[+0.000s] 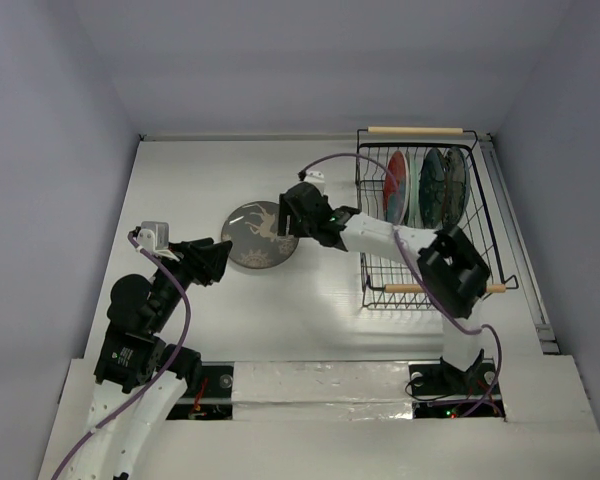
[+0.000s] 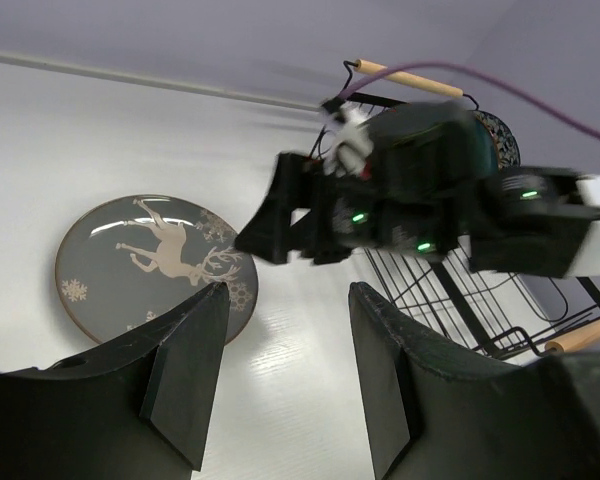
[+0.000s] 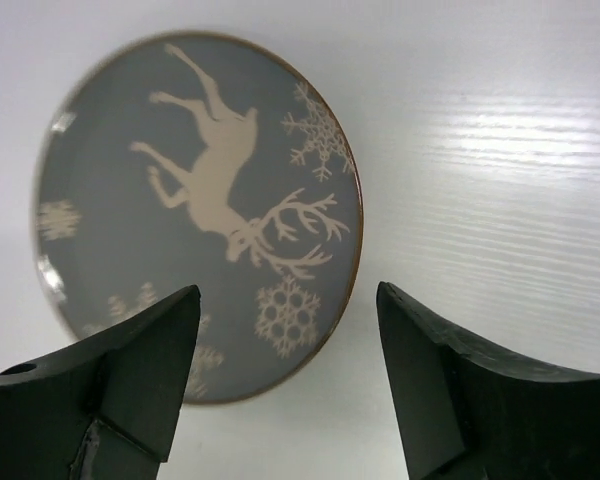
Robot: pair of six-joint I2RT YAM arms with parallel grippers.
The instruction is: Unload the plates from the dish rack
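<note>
The grey-brown deer plate (image 1: 260, 235) lies flat on the white table, left of the dish rack (image 1: 485, 210). It also shows in the left wrist view (image 2: 155, 262) and the right wrist view (image 3: 205, 205). My right gripper (image 1: 292, 212) hovers open and empty just above the plate's right edge (image 3: 288, 305). My left gripper (image 1: 220, 262) is open and empty (image 2: 288, 300), just left of the plate. Three plates stand upright in the rack: a red-and-white one, a glossy teal one (image 1: 432, 187) and a pale one with dark rim (image 1: 454, 187).
The rack has wooden rod handles at the back (image 1: 415, 130) and the front (image 1: 404, 288). White walls close in the table on the left, back and right. The right arm (image 1: 380, 238) stretches across the rack's left side.
</note>
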